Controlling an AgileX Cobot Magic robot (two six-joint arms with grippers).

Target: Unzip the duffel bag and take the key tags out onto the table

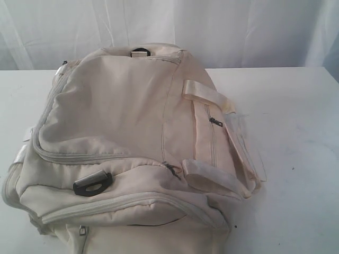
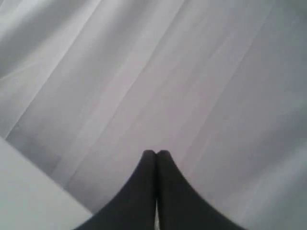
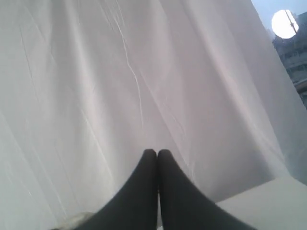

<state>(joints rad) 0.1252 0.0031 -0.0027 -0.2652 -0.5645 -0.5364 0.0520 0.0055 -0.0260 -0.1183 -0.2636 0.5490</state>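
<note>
1. The duffel bag [image 1: 132, 132] is laid on the white table [image 1: 296, 132], covering its left and middle part in the exterior view.
2. Its zippers [image 1: 79, 157] are seen drawn shut; the contents are hidden.
3. The left claw [image 2: 156, 153] is pressed together, faced toward a white curtain [image 2: 144, 72].
4. The right claw [image 3: 157, 152] is likewise pressed together, with nothing pinched.

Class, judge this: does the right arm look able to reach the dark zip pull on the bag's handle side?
Probably yes. The zip pull lies uncovered on the bag's right side, but the right fingers are shut and face the curtain.
</note>
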